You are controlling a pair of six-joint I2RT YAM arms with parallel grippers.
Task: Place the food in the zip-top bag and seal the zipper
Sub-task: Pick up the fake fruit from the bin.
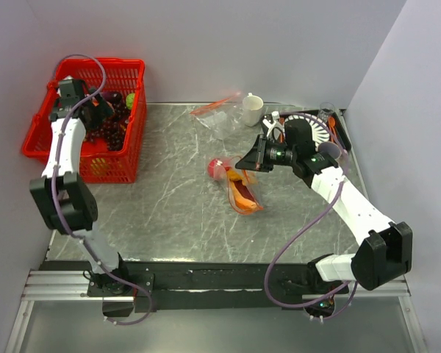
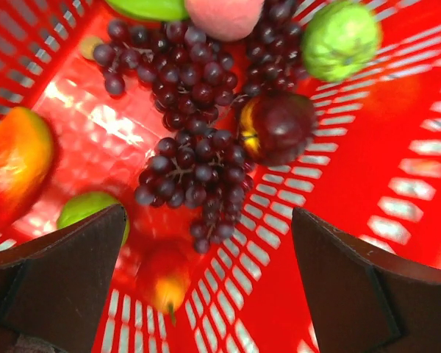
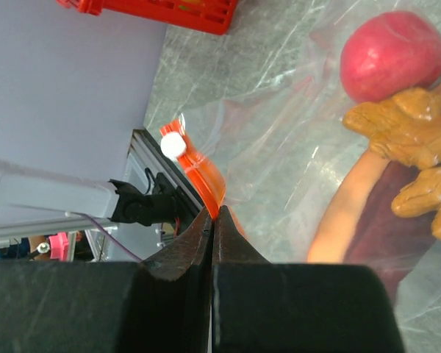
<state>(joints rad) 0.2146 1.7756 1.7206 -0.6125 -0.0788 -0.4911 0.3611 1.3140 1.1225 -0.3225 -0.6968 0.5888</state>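
The clear zip-top bag lies mid-table with a red round fruit and orange-brown pieces at its mouth. My right gripper is shut on the bag's orange-red zipper strip, just below its white slider. The right wrist view shows the red fruit and the orange-brown piece seen through the clear plastic. My left gripper is open and empty, inside the red basket, above a dark purple grape bunch.
The basket also holds a dark red apple, green fruits, a peach and an orange fruit. A second clear red-edged bag, a white cup and a white rack stand at the back.
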